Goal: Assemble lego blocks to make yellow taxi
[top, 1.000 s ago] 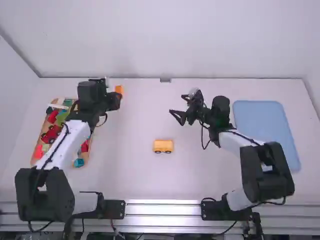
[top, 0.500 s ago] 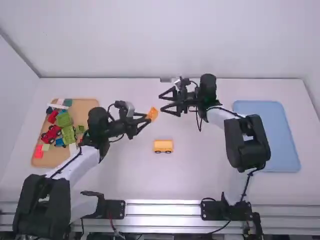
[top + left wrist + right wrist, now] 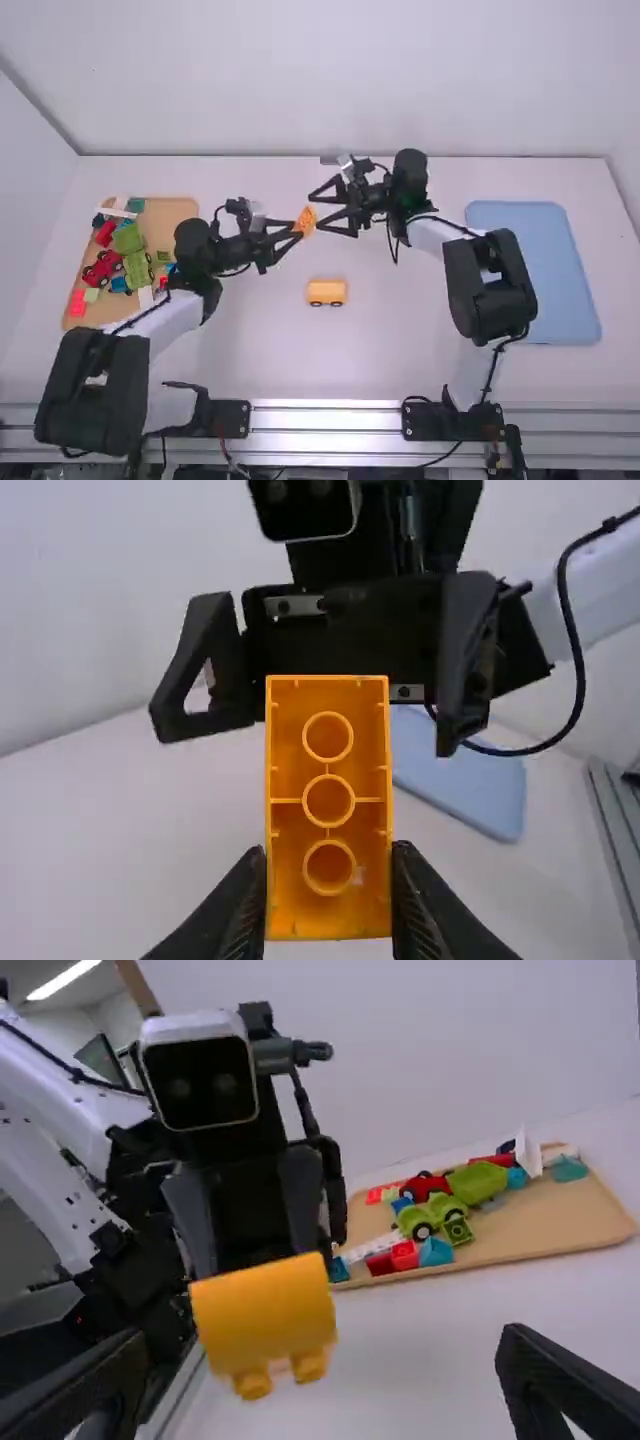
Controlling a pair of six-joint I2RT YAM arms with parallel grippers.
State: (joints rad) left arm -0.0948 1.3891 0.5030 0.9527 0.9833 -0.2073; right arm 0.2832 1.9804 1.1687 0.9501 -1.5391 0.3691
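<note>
An orange-yellow block (image 3: 306, 221) is held in the air above the table's middle by my left gripper (image 3: 298, 232). In the left wrist view its hollow underside with round tubes faces the camera, the block (image 3: 328, 880) pinched between the fingers of my left gripper (image 3: 329, 895). My right gripper (image 3: 322, 212) stands open just right of the block; in the right wrist view the block (image 3: 265, 1312), studs down, is ahead of my open right gripper (image 3: 325, 1360), nearer its left finger. A yellow wheeled base (image 3: 326, 292) rests on the table, nearer the arm bases.
At the far left a wooden tray (image 3: 178, 212) holds several coloured blocks and small vehicles, among them a red car (image 3: 102, 268). A blue tray (image 3: 535, 270) lies on the right of the table. Both grippers are close together above the table's middle.
My left gripper has swung from beside the wooden tray to the middle with the orange-yellow block. My right gripper has moved left, closing in on the block, still open.
</note>
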